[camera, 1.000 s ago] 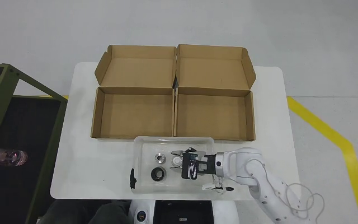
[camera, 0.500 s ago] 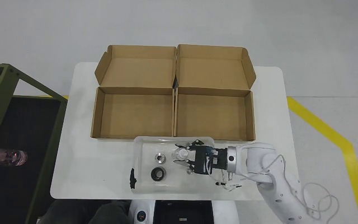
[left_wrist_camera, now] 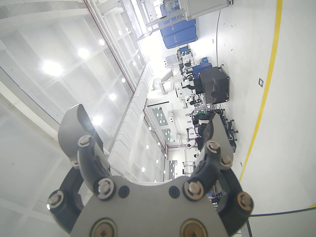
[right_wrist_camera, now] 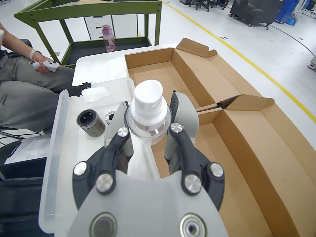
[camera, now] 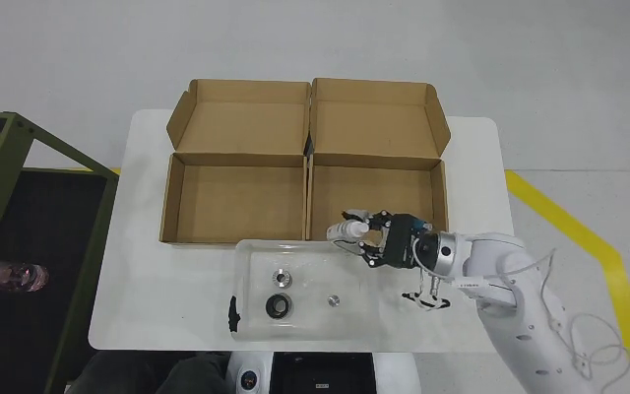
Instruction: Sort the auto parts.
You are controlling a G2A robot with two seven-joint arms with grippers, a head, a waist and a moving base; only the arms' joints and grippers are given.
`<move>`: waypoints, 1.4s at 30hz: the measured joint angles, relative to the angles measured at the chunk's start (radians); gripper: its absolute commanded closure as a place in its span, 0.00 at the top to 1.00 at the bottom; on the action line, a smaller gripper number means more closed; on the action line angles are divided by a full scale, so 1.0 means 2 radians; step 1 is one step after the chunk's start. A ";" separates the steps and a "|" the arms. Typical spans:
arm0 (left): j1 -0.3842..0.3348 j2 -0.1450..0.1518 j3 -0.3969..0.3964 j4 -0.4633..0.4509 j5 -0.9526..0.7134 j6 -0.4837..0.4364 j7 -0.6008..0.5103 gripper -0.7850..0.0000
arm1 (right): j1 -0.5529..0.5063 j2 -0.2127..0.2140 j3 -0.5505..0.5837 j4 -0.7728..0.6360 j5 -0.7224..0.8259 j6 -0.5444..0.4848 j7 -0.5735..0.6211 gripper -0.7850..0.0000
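My right gripper (right_wrist_camera: 149, 118) is shut on a white plastic part (right_wrist_camera: 148, 104) with a round cap, held over the border between the clear tray (camera: 246, 295) and the right cardboard box (camera: 374, 202). From above, the right gripper (camera: 356, 233) and the white part (camera: 345, 228) hang at that box's near wall. A dark cylindrical bearing (right_wrist_camera: 90, 122), a small silver ring (right_wrist_camera: 109, 117) lie in the tray; from above the bearing (camera: 279, 306), a silver ring (camera: 283, 277) and a small silver piece (camera: 334, 299) show. My left gripper (left_wrist_camera: 148, 129) points across the room, tilted a little upward, open and empty.
Two open cardboard boxes stand side by side at the back, the left box (camera: 236, 202) next to the right one, lids folded back. A green cart (right_wrist_camera: 98, 8) stands left of the table. A black scrap (camera: 233, 315) clings to the tray's left rim.
The right gripper has lifted the white part out of the tray's middle and carried it back and right to the right box's near wall.
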 measured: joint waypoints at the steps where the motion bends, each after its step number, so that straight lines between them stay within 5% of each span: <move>1: 0.000 0.000 0.000 0.000 0.000 0.000 0.000 1.00 | 0.001 0.001 0.004 0.004 0.004 0.002 0.000 0.00; 15: 0.000 0.000 0.000 0.000 0.000 0.000 0.000 1.00 | 0.036 0.002 0.005 0.076 0.055 0.024 0.010 0.00; 42: 0.000 0.000 0.000 0.000 0.000 0.000 0.000 1.00 | 0.199 -0.027 -0.125 0.224 0.013 0.098 0.024 0.00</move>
